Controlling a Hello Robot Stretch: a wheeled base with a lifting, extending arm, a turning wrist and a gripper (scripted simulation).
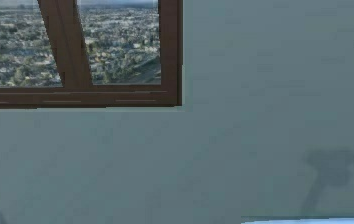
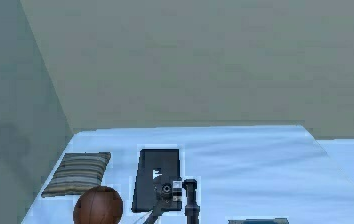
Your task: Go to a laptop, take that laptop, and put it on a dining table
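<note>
The plain grey-green wall [image 1: 265, 100] took up most of the forward view, with one brown-framed window [image 1: 80, 50] at the upper left looking out on a townscape. A pale strip [image 1: 305, 220] at that view's bottom right edge was probably the edge of the bed. In the arm side view, one bed [image 2: 255, 160] with a pale blue-white cover ran across the lower half, set into the corner of the room. The task's thing, one laptop [image 2: 155, 170], lay flat on the cover near the middle of the bed, seen as a dark rectangle. One striped pillow [image 2: 77, 172] lay just beside it toward that view's left, and one brown ball [image 2: 98, 207] sat nearer, at the bottom edge. The one arm [image 2: 191, 205] rose from the bottom edge with the gripper [image 2: 160, 207] at the near end of the laptop. Whether the gripper was over or touching the laptop could not be told. Neither how far apart the claw's fingers stood nor whether it held anything could be told, since the laptop lay on the bed right behind it. Progress, as judged: the approach to the laptop was done, the take was not confirmed, and the carry to a dining table and the placing there remained
</note>
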